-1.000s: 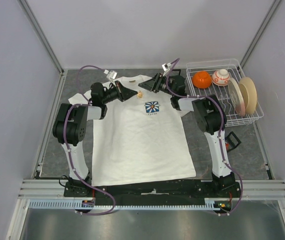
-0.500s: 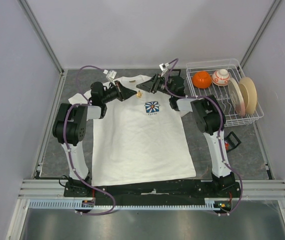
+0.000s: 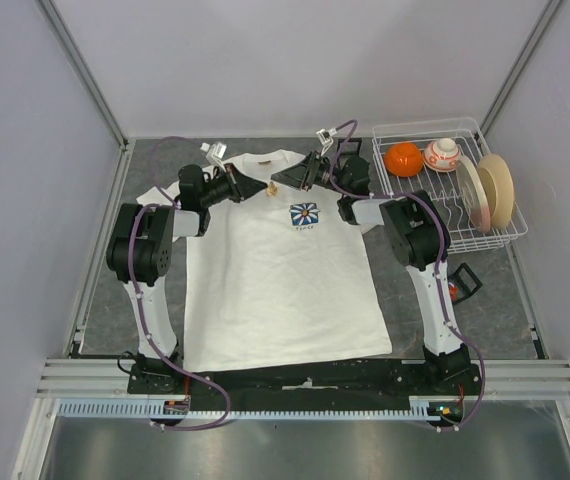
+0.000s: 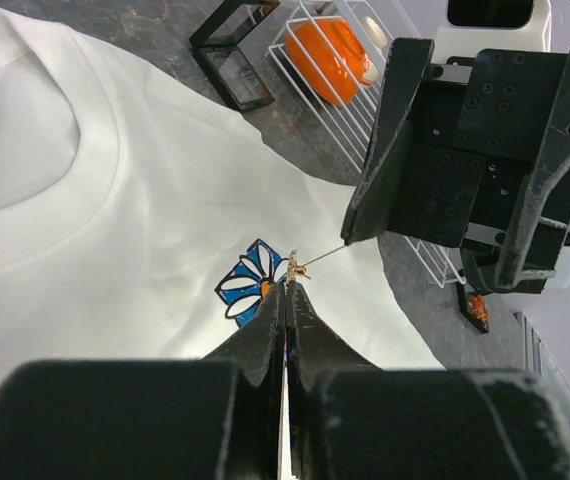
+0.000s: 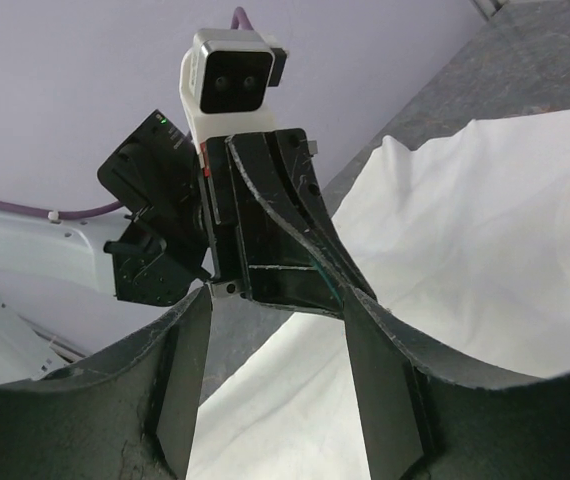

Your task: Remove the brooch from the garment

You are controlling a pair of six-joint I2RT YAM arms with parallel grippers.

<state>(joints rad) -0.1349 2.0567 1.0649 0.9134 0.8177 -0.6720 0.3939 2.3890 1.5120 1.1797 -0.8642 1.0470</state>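
Note:
The white garment (image 3: 275,290) lies flat on the grey table, its blue flower print (image 3: 305,215) on the chest. My left gripper (image 3: 256,187) hovers near the collar and is shut. In the left wrist view the small gold brooch (image 4: 294,266) sits right at the left gripper's (image 4: 288,287) tips, above the flower print (image 4: 248,288). A thin pin runs from it to the tip of one of the right gripper's fingers (image 4: 380,170). My right gripper (image 3: 282,180) faces the left one with its jaws open. In the right wrist view the right gripper (image 5: 277,300) frames the left gripper's black fingers (image 5: 285,250).
A white wire rack (image 3: 465,232) at the back right holds an orange bowl (image 3: 403,159), a white-and-orange bowl (image 3: 442,154) and upright plates (image 3: 492,190). A small black frame (image 3: 465,282) stands beside the right arm. Grey walls close in both sides.
The left gripper has drawn back only slightly to the left with the brooch at its tips. The right gripper has followed it leftward, jaws still open.

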